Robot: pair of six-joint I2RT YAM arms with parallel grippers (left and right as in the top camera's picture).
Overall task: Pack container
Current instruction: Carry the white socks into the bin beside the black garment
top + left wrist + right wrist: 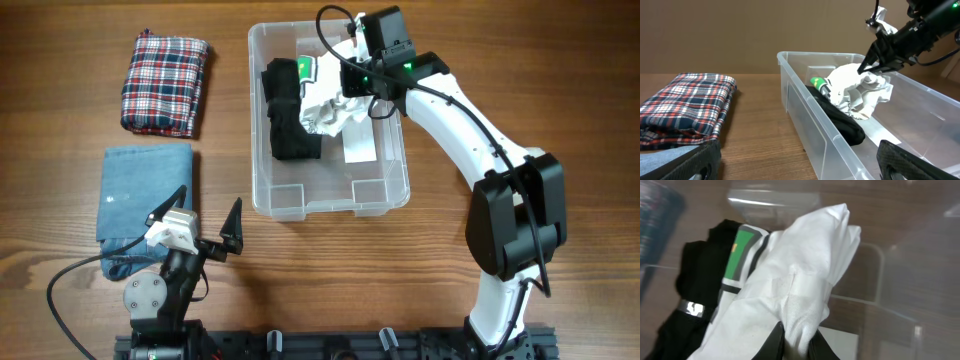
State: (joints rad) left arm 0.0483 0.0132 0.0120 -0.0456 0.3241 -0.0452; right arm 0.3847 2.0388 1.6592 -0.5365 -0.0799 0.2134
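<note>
One clear container (256, 150), upright and lidless, on the wooden table (60, 150), just right of centre in the overhead view. Inside, along its left wall: a black garment (285, 120), rolled lengthwise. Beside that, towards the far right corner: a crumpled white cloth (335, 110) with a green patch, leaning on the black garment and lying partly over the white label (358, 150) on the base. By the near wall: two moulded bumps (288, 196).

Over the far right part of the bin: right gripper (350, 90), reaching down into it, jaws pinched together on a fold of the white cloth. From its own wrist camera, two dark fingertips (771, 342) closed on the fabric at the bottom edge. From the left wrist camera, a peak of cloth drawn up to the tips, the rest slumped on the black garment.

Left of the container, well apart from it: a folded plaid cloth (165, 82) at the far side and a folded blue denim piece (140, 190) nearer the arms' base, apart from each other.

At the near edge: left gripper (205, 222), jaws spread wide, holding nothing. One finger over the denim in the overhead view, the other near the container's near left corner.
</note>
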